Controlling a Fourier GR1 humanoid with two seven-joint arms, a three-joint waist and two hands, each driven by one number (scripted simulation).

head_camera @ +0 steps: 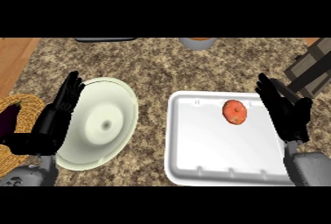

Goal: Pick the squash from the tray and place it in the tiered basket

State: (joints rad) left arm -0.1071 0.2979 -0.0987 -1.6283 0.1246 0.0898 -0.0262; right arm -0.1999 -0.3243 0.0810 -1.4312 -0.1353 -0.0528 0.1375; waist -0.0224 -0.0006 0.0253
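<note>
A small orange-red squash (pixel 234 112) lies in the upper right part of the white tray (pixel 194 148). My right hand (pixel 286 114) stands open just right of the squash, over the tray's right rim, fingers straight and pointing away; it does not touch the squash. My left hand (pixel 55 119) is open at the left, fingers up, along the left edge of a pale green plate (pixel 100 122). A woven basket (pixel 19 131) shows at the far left edge, partly hidden by my left arm.
A dark purple eggplant (pixel 9 120) lies in the woven basket. A dark slatted object (pixel 311 65) stands at the upper right. A grey and orange item (pixel 197 42) and a grey object (pixel 103 39) sit at the counter's far edge.
</note>
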